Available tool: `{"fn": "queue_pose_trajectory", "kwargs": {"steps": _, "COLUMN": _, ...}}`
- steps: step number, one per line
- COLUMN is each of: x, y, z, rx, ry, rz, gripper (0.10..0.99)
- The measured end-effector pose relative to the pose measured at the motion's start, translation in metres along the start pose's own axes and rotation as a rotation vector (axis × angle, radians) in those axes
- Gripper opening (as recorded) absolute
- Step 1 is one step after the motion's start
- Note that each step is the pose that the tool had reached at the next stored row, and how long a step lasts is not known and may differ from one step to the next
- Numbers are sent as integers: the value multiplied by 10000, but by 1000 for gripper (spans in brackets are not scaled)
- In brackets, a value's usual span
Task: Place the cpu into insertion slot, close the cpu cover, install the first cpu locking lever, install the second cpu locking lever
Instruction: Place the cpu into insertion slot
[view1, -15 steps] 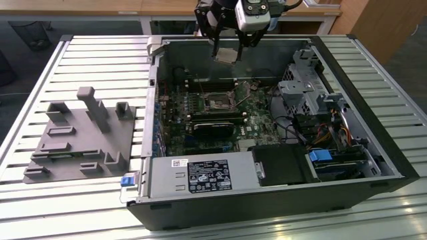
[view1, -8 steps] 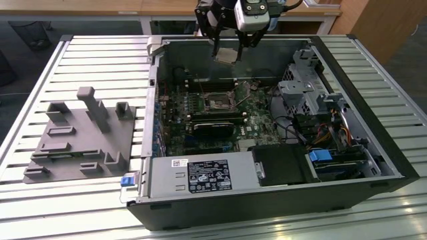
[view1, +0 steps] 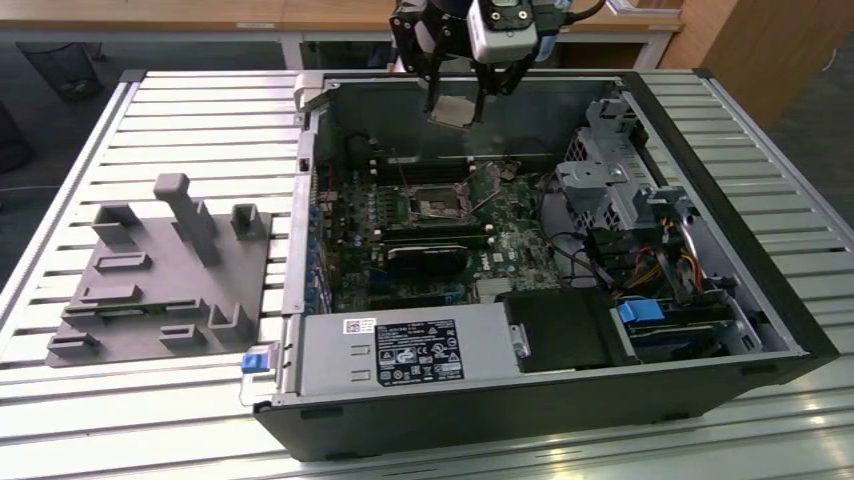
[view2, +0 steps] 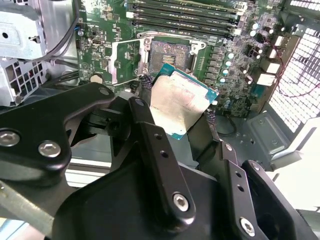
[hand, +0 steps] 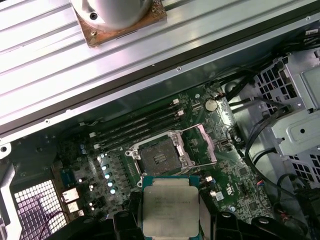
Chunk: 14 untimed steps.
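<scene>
Silver-grey metal, dull and a little stained, makes the top of the cpu (hand: 169, 212), a small flat square with a thin teal edge. It is clamped on two opposite sides between the black fingers of the end effector (view1: 461, 105). I see it hanging in the air over the far part of the open computer case (view1: 534, 420), well apart from the green circuit board (hand: 235, 175). The insertion slot (hand: 160, 157) lies below it, a square black socket with a dark recessed middle and a grey metal rim, and nothing sits in it. The cpu cover (view2: 113, 60), a thin grey frame plate with a large window, stands swung open beside the socket, so the way down looks free. I judge that the first step, the placing of the chip, is in hand and not finished. This step calls, I think, for bringing the chip square to the socket and level, because it looks tilted in the second wrist view and such a flat part may catch on the rim. The long black memory slots (hand: 140, 127) run just beside the socket. The case rests on a ribbed aluminium surface (view1: 187, 110), and a grey moulded fixture (view1: 160, 270) lies on the exterior view's left.
</scene>
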<state>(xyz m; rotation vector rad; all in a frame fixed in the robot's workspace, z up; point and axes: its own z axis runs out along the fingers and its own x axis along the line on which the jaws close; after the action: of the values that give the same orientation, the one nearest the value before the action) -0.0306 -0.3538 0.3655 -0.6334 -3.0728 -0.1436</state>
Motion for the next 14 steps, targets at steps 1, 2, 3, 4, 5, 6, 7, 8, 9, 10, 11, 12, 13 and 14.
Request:
{"fn": "queue_pose_trajectory", "kwargs": {"steps": 1, "x": 0, "y": 0, "z": 0, "rx": -1, "ry": -2, "rz": 24, "gripper": 541}}
{"fn": "queue_pose_trajectory", "kwargs": {"steps": 2, "x": 0, "y": 0, "z": 0, "rx": -1, "ry": -5, "rz": 50, "gripper": 541}}
{"fn": "queue_pose_trajectory", "kwargs": {"steps": 3, "x": 0, "y": 0, "z": 0, "rx": -2, "ry": -7, "rz": 77, "gripper": 541}}
{"fn": "queue_pose_trajectory", "kwargs": {"steps": 4, "x": 0, "y": 0, "z": 0, "rx": -2, "ry": -9, "rz": 100, "gripper": 541}}
{"fn": "queue_pose_trajectory", "kwargs": {"steps": 5, "x": 0, "y": 0, "z": 0, "rx": -3, "ry": -12, "rz": 128, "gripper": 541}}
{"fn": "queue_pose_trajectory", "kwargs": {"steps": 6, "x": 0, "y": 0, "z": 0, "rx": -3, "ry": -14, "rz": 152, "gripper": 541}}
{"fn": "queue_pose_trajectory", "kwargs": {"steps": 7, "x": 0, "y": 0, "z": 0, "rx": -4, "ry": -16, "rz": 178, "gripper": 541}}
{"fn": "queue_pose_trajectory", "kwargs": {"steps": 8, "x": 0, "y": 0, "z": 0, "rx": -5, "ry": -18, "rz": 203, "gripper": 541}}
{"fn": "queue_pose_trajectory", "kwargs": {"steps": 9, "x": 0, "y": 0, "z": 0, "rx": -5, "ry": -20, "rz": 228, "gripper": 541}}
{"fn": "queue_pose_trajectory", "kwargs": {"steps": 10, "x": 0, "y": 0, "z": 1, "rx": -6, "ry": -22, "rz": 252, "gripper": 541}}
{"fn": "queue_pose_trajectory", "kwargs": {"steps": 11, "x": 0, "y": 0, "z": 1, "rx": -7, "ry": -25, "rz": 275, "gripper": 541}}
{"fn": "queue_pose_trajectory", "kwargs": {"steps": 12, "x": 0, "y": 0, "z": 1, "rx": -7, "ry": -27, "rz": 298, "gripper": 541}}
{"fn": "queue_pose_trajectory", "kwargs": {"steps": 13, "x": 0, "y": 0, "z": 1, "rx": -8, "ry": -29, "rz": 322, "gripper": 541}}
{"fn": "queue_pose_trajectory", "kwargs": {"steps": 14, "x": 0, "y": 0, "z": 1, "rx": -8, "ry": -31, "rz": 345, "gripper": 541}}
